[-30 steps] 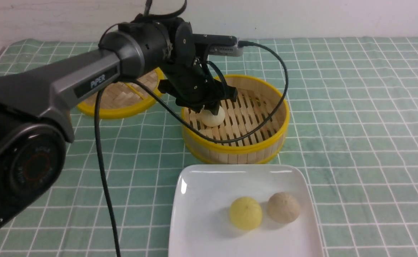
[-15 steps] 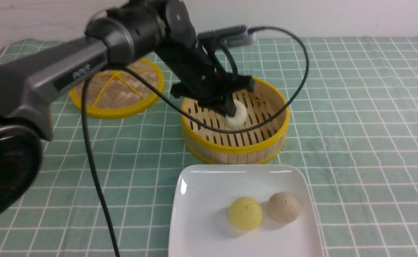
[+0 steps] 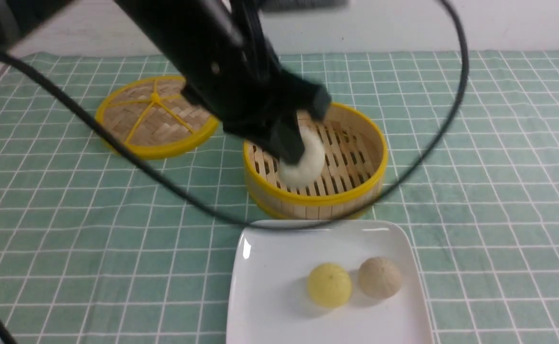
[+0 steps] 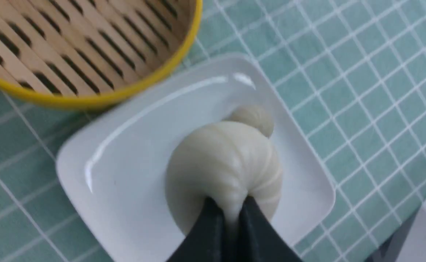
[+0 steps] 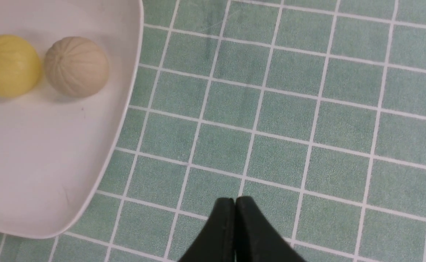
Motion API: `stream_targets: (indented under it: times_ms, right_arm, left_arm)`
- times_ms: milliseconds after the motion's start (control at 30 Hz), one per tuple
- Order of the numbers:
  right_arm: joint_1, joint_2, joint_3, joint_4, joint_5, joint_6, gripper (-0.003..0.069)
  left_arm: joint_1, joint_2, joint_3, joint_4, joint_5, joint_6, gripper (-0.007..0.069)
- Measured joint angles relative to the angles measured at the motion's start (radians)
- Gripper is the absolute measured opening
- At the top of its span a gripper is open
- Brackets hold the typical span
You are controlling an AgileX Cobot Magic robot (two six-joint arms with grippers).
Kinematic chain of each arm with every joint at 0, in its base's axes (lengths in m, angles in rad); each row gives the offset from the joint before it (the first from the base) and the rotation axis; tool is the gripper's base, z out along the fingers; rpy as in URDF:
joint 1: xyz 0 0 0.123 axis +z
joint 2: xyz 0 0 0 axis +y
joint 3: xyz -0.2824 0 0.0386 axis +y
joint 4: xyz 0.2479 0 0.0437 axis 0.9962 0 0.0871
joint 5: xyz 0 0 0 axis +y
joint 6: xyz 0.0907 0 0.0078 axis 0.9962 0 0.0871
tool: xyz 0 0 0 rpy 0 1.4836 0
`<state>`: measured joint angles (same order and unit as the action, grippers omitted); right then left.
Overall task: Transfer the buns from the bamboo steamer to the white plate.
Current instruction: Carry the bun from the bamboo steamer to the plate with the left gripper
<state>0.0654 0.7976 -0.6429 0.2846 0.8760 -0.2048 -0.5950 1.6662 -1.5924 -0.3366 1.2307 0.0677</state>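
My left gripper [image 3: 295,155] is shut on a white pleated bun [image 3: 303,165], held in the air over the white plate. No other bun shows on the steamer's slatted floor. In the left wrist view the bun [image 4: 227,167] is pinched at the black fingertips [image 4: 213,225], above the white plate [image 4: 125,153]. A cream-tan bun [image 3: 380,278] lies on the white plate [image 3: 270,267] beside a bright yellow bun [image 3: 329,285]. My right gripper [image 5: 235,200] is shut and empty over the cloth beside the plate [image 5: 52,153]; it is out of the front view.
The flat woven lid [image 3: 155,117] with yellow spokes lies at the back left of the steamer. A green checked cloth [image 3: 475,167] covers the table. The left arm's black cable [image 3: 432,143] loops round the steamer toward the plate's far edge.
The left gripper has lifted the white bun off the steamer floor and carried it up and toward the plate. The buns on the plate have not moved.
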Motion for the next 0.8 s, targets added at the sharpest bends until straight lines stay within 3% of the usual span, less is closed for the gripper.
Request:
stream_targets:
  times_ms: [167, 400, 633, 800]
  right_arm:
    - [0.000, 0.000, 0.000, 0.001, 0.000, 0.000, 0.0026]
    - [0.000, 0.000, 0.000, 0.018, 0.000, 0.000, 0.0034]
    - [0.000, 0.000, 0.000, 0.036, 0.000, 0.000, 0.0041]
    - [0.000, -0.025, 0.000, 0.036, 0.023, 0.000, 0.0044]
  left_arm:
    - [-0.071, 0.012, 0.342, 0.045, -0.225, -0.001, 0.0029]
    - [-0.071, 0.012, 0.551, 0.064, -0.585, -0.086, 0.0033]
    - [-0.071, 0.012, 0.563, 0.050, -0.667, -0.094, 0.0049]
    - [-0.071, 0.012, 0.563, 0.041, -0.673, -0.093, 0.0116]
